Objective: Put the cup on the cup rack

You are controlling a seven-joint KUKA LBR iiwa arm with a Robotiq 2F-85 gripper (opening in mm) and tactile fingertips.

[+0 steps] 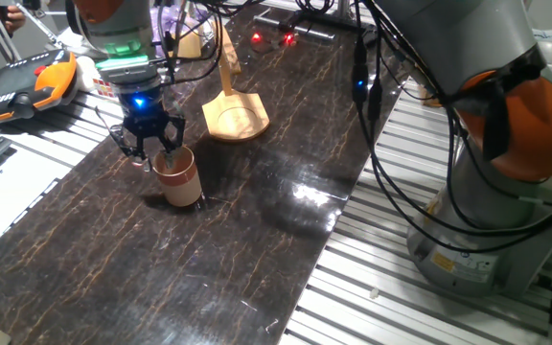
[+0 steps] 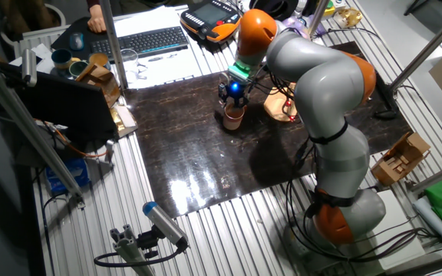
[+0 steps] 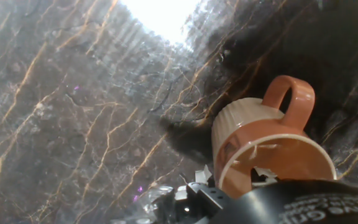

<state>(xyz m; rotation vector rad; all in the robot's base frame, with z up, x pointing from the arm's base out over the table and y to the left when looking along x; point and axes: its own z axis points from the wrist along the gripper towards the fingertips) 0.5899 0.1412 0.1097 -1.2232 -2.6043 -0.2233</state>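
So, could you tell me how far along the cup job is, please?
Nothing is finished: the cup stands upright on the dark table, apart from the cup rack. In hand: the gripper sits at the cup's rim; whether it grips is unclear. Left: lifting, carrying and placing it on the rack.

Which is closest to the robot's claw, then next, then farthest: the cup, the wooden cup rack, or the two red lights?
1. The cup, right under the gripper.
2. The cup rack, farther along the dark table.
3. The red lights, at the table's far end.
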